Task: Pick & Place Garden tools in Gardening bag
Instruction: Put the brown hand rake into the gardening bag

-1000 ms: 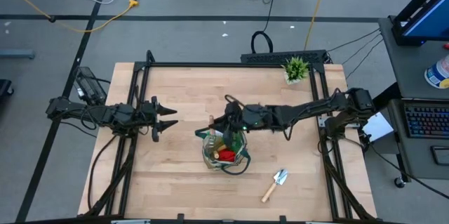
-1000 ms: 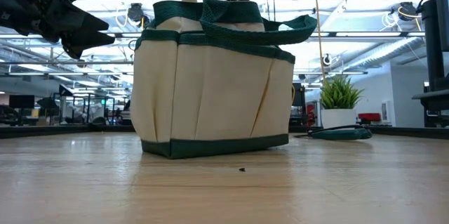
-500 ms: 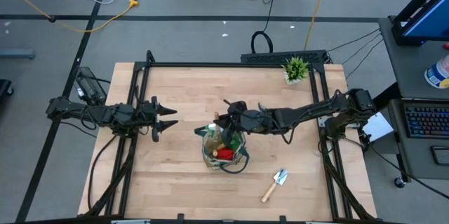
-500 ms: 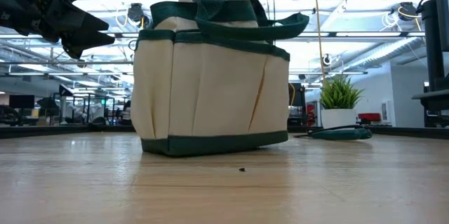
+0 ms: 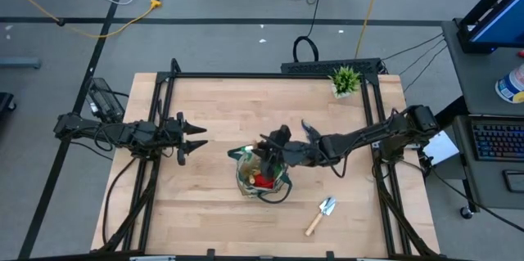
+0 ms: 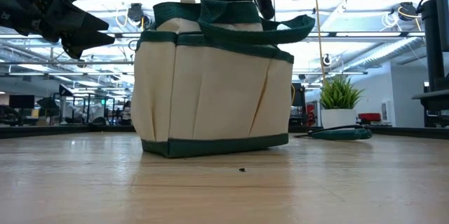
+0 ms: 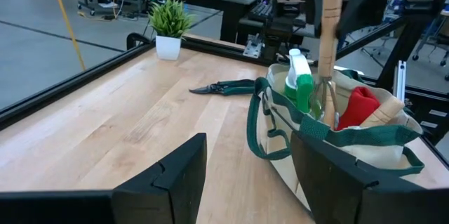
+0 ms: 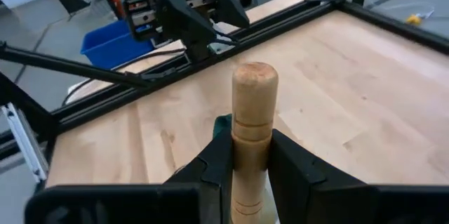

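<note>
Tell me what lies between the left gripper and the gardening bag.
Only bare tabletop, in the high view, separates the left gripper from the gardening bag.

The bag (image 5: 263, 175) stands near the middle of the table (image 5: 221, 105), a little toward its front edge. In the bag stand a wooden handle (image 7: 328, 20), a spray bottle (image 7: 299, 82) and a glove (image 7: 358, 106). The right gripper (image 5: 270, 153) hangs over the bag's mouth, clamped on that handle. The left gripper (image 5: 196, 139) waits to the bag's left, well apart. A trowel (image 5: 321, 214) lies to the bag's front right. The shears (image 7: 226, 87) lie behind the bag. A potted plant (image 5: 345, 80) sits at the back right corner.
</note>
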`<state>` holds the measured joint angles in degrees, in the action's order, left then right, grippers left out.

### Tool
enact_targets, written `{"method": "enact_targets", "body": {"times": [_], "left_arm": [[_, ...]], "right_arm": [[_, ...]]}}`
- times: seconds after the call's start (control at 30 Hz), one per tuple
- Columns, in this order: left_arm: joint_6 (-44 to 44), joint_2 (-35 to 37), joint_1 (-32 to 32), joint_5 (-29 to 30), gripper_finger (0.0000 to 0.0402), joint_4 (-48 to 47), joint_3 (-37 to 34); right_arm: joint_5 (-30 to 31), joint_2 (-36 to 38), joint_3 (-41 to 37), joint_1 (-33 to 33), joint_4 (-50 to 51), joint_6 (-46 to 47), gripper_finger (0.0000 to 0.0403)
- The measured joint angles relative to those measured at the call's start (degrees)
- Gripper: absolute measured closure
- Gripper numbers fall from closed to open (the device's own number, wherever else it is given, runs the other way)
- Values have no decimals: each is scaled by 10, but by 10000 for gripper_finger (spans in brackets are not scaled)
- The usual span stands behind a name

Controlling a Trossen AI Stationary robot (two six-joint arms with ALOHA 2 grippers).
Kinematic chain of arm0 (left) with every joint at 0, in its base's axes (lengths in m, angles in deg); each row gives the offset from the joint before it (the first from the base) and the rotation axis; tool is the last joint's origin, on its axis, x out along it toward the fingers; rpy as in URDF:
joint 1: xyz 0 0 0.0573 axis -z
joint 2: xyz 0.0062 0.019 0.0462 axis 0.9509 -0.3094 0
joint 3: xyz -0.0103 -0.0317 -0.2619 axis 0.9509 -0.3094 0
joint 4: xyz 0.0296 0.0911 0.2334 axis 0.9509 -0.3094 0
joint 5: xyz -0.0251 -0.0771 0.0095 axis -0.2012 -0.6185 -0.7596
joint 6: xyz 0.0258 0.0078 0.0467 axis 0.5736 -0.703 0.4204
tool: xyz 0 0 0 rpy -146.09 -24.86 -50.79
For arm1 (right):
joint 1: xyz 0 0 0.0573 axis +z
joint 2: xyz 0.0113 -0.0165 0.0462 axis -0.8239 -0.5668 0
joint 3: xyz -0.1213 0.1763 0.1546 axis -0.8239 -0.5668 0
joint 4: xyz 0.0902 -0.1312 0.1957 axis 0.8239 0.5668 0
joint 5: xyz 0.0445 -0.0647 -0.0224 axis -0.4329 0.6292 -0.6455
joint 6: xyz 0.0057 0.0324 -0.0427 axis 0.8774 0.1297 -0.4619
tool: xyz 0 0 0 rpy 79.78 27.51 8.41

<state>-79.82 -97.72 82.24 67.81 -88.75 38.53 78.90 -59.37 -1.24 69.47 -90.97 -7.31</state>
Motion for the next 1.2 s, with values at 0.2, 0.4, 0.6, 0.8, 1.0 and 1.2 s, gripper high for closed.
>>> {"method": "enact_targets", "body": {"times": [0.2,0.4,0.6,0.8,1.0,1.2], "left_arm": [[-3,0,0,0,190,1,0],[-14,0,0,0,190,3,0],[-13,0,0,0,190,3,0],[-13,0,0,0,190,3,0],[-12,0,0,0,190,3,0],[-12,0,0,0,190,3,0]], "right_arm": [[43,-24,0,25,-22,-23,343],[87,-54,0,34,-52,-36,343],[88,-70,0,38,-55,-31,343],[99,-72,0,41,-56,-31,337],[98,-72,0,41,-56,-33,331],[93,-72,0,41,-56,-33,328]]}}
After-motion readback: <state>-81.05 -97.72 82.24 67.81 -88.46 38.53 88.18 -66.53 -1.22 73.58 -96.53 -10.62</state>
